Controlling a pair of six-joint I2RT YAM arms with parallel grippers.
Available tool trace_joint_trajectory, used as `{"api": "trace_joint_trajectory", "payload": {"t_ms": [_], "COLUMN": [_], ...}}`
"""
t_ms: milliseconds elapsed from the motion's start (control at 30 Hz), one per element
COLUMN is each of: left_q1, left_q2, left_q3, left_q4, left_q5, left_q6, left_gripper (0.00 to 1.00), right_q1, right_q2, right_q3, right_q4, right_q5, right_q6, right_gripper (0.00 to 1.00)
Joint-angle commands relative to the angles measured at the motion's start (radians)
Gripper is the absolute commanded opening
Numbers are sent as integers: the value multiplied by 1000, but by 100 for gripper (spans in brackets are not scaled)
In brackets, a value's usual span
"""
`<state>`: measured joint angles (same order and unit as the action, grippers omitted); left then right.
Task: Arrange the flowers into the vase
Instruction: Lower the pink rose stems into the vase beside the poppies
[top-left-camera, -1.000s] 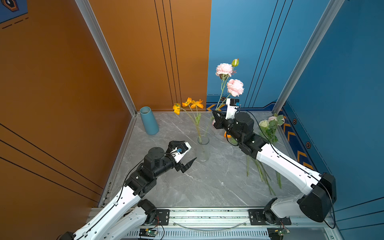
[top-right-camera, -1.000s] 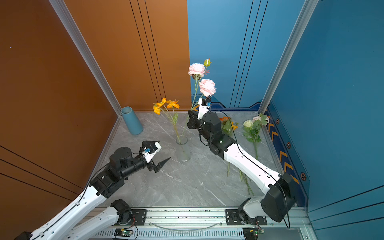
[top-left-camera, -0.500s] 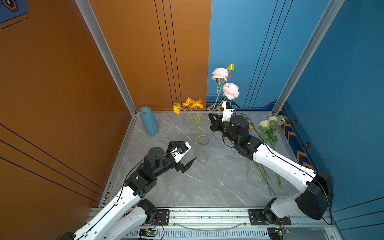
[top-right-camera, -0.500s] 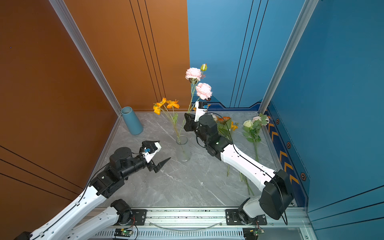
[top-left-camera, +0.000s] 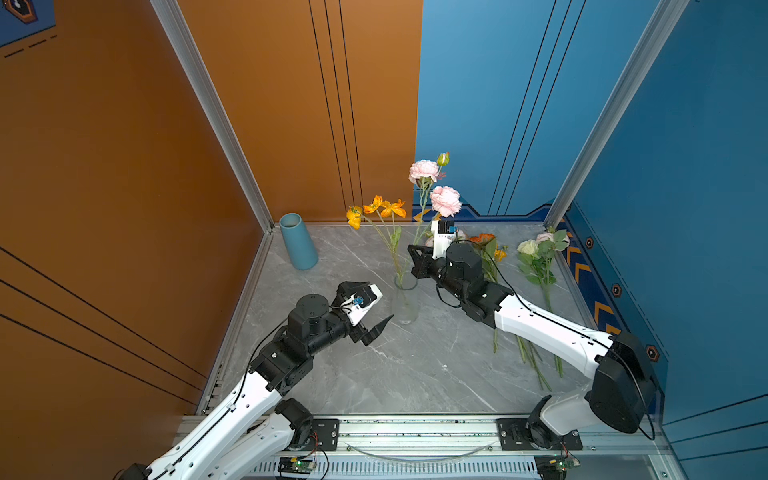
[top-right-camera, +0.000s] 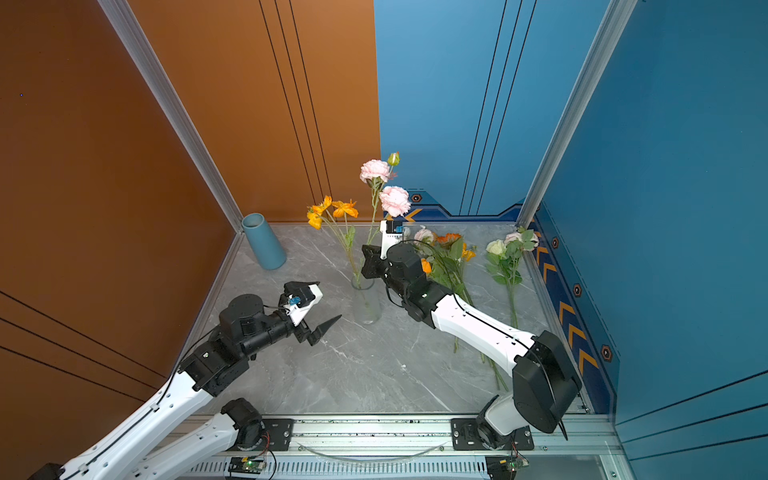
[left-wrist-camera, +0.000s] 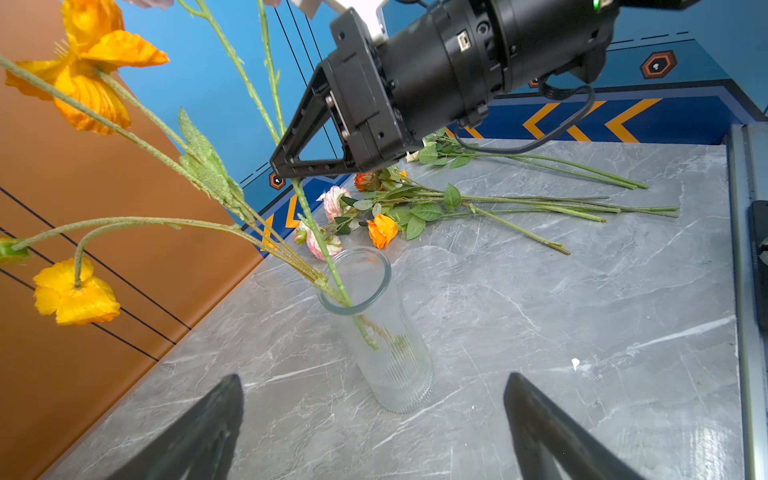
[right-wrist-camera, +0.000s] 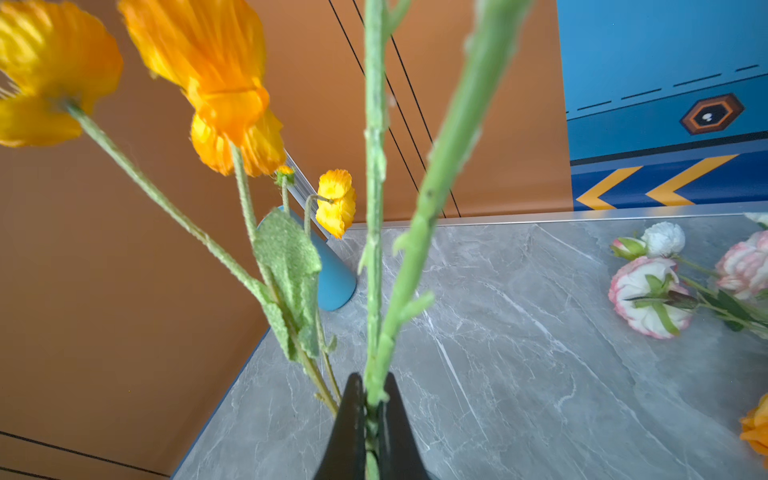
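Your right gripper (right-wrist-camera: 371, 399) pinches pink flower stem (left-wrist-camera: 316, 232) low, 2 blooms up, so cut end feeds straight down. End sits inside glass vase (left-wrist-camera: 390, 361), beside orange poppies (top-left-camera: 382, 208). Your left gripper (left-wrist-camera: 374, 377) is spread wide and empty near vase, likely ready to steady it. Other flowers (top-right-camera: 449, 257) lie on table (top-left-camera: 415, 374).

One glass vase (top-left-camera: 405, 305), one blue vase (top-left-camera: 298, 243); flowers (top-left-camera: 528, 247) too overlapped to count.

stems (top-left-camera: 391, 246) in vase (top-left-camera: 405, 306), flowers (top-left-camera: 539, 266) lying right
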<state>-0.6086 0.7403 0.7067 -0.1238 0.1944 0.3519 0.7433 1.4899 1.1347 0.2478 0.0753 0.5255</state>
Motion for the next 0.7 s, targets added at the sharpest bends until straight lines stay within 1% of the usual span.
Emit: {"api": "trace_joint_trajectory", "payload": {"t_ms": [0,333,667], "left_q1": [4,2,-2], "left_q2": [2,9,4], "left_q3": [-10,-11,-13], "left_q4": [1,1,1], "left_q5": [19,18,15], "left_q6": [13,13,18], "left_gripper": [98,98,98], "right_q1": [22,45,51], "right_q2": [7,19,36], "right_q3": [-19,-92,-133], "right_q4": [41,71,90], "right_q5": [6,64,77], "right_q6": [-35,-99,-104], "right_gripper": [0,0,0]}}
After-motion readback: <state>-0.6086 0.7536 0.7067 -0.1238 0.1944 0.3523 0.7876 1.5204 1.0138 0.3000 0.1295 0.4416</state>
